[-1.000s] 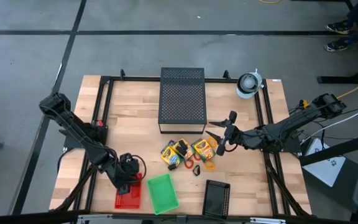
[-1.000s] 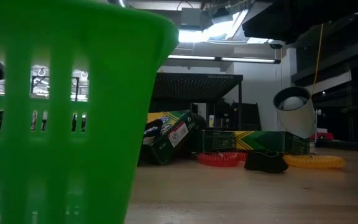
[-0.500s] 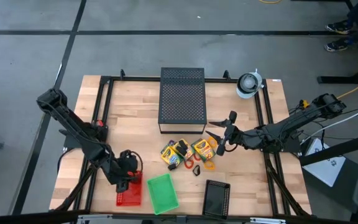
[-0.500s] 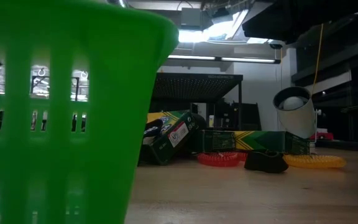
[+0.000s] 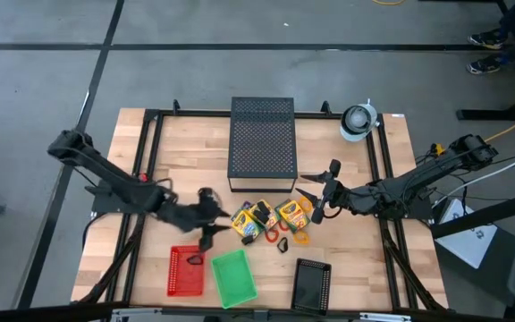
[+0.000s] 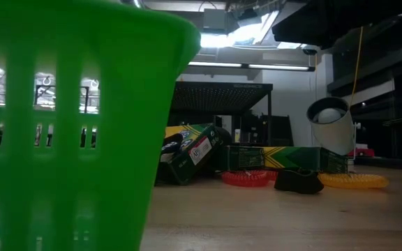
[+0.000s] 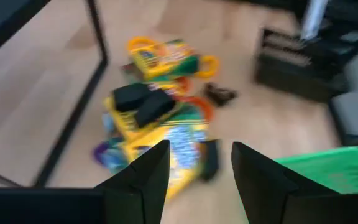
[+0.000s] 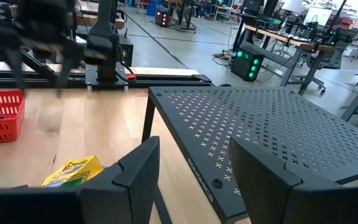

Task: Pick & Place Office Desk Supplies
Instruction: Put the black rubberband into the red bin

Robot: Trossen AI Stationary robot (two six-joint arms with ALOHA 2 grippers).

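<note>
The office desk supplies lie in a heap at the table's middle: yellow-and-green crayon boxes (image 5: 262,217) (image 7: 157,127), black clips (image 7: 219,93) (image 6: 299,181), and red (image 6: 246,178) and orange rings (image 6: 354,181). My left gripper (image 5: 213,216) (image 7: 197,168) hovers open just left of the heap, slanting down at it, with nothing between its fingers. My right gripper (image 5: 306,188) (image 8: 194,168) waits open at the heap's right, beside the black perforated box (image 5: 262,143). A small dark item (image 5: 193,259) lies in the red basket (image 5: 184,273).
A green basket (image 5: 233,277) (image 6: 68,125) and a black basket (image 5: 311,284) stand along the near edge, right of the red one. A white lamp (image 5: 358,121) sits at the far right. Bare wood lies left of the perforated box.
My left gripper has risen from over the red basket and swung toward the table's right and far side, up to the heap of supplies, tipping from pointing steeply down to a shallower slant. A small dark item now shows in the red basket. My right arm has kept still.
</note>
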